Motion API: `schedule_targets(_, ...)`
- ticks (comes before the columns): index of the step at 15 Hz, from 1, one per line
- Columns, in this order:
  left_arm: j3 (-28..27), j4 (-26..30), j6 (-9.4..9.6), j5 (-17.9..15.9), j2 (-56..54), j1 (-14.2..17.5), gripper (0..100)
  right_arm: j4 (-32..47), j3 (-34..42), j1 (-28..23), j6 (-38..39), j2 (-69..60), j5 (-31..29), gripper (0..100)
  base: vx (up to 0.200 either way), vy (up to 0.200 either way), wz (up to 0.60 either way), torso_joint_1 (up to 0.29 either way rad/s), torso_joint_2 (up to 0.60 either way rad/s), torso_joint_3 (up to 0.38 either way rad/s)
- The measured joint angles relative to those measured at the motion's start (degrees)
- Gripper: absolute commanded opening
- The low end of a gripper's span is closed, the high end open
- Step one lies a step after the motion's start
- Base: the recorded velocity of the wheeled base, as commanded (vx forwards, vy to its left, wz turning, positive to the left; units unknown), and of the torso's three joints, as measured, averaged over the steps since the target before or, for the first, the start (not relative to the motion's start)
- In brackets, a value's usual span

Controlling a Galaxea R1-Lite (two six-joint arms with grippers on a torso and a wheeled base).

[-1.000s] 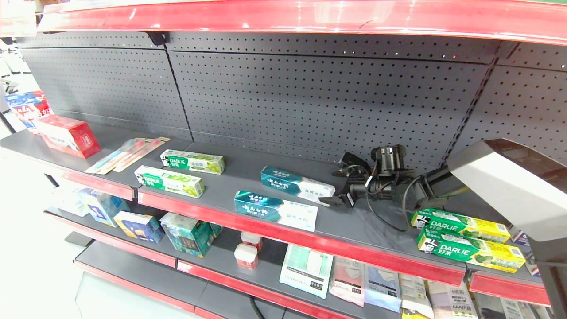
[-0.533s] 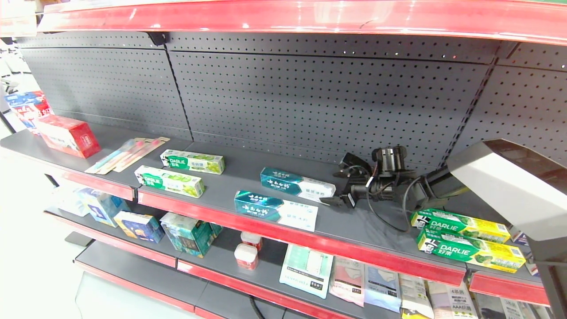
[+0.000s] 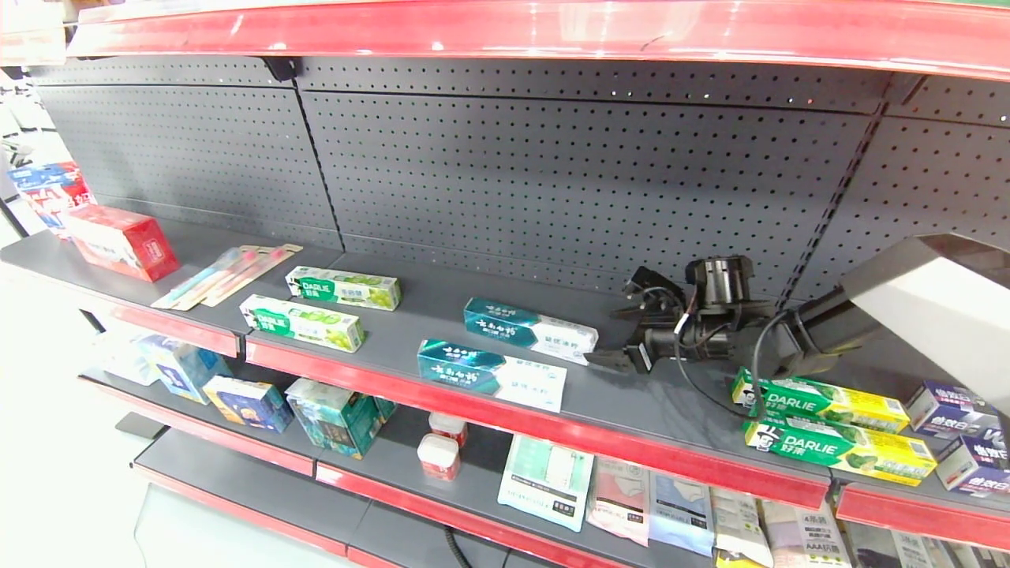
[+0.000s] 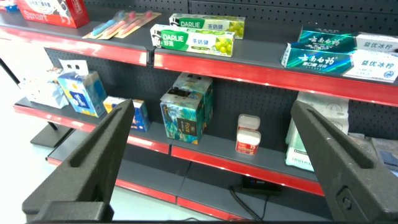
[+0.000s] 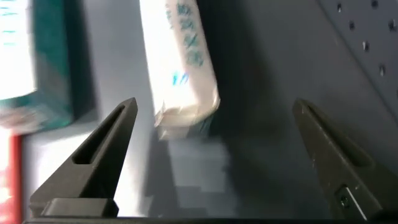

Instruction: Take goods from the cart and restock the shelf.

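my right gripper (image 3: 630, 322) sits low over the shelf (image 3: 442, 293), jaws spread wide and holding nothing, just beside the end of the rear teal toothpaste box (image 3: 530, 329) lying flat there. left gripper (image 4: 211, 106) is spread wide too, empty.

My right pincer (image 3: 627, 319) is matt black, with a ribbed round cap (image 3: 720, 278) on its wrist. Black cables (image 3: 755, 355) loop back from it to a pale grey, boxy forearm (image 3: 923, 315). My left pincer (image 4: 211, 104) has two black, wedge-shaped fingers (image 4: 93, 162) with flat, stepped edges.
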Motion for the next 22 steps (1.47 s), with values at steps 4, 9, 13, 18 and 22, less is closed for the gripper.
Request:
schedule_targets(4, 0.00, 0.00, 0.00, 0.00, 0.00, 0.00, 100, -0.11, 8.77, -1.88, 3.91, -8.87, -3.73, 100, 0.000, 0.000, 0.00, 0.000, 0.00, 0.000)
schedule_targets(9, 0.00, 0.00, -0.02, 0.00, 0.00, 0.02, 100, -0.16, 17.62, -2.46, 11.67, -22.53, -7.16, 100, 0.000, 0.000, 0.00, 0.000, 0.00, 0.000)
schedule_targets(13, 0.00, 0.00, 0.00, 0.00, 0.00, 0.02, 100, -0.07, 29.92, -2.90, 17.16, -37.22, -11.80, 100, 0.000, 0.000, 0.00, 0.000, 0.00, 0.000)
schedule_targets(18, 0.00, 0.00, 0.00, -0.02, 0.00, 0.00, 100, 0.11, 46.42, -4.94, 18.01, -57.26, -17.53, 100, 0.000, 0.000, 0.00, 0.000, 0.00, 0.000)
schedule_targets(22, 0.00, 0.00, -0.02, 0.00, 0.00, 0.00, 100, 13.82, 56.13, -10.12, 18.72, -76.72, -20.89, 100, 0.000, 0.000, 0.00, 0.000, 0.00, 0.000)
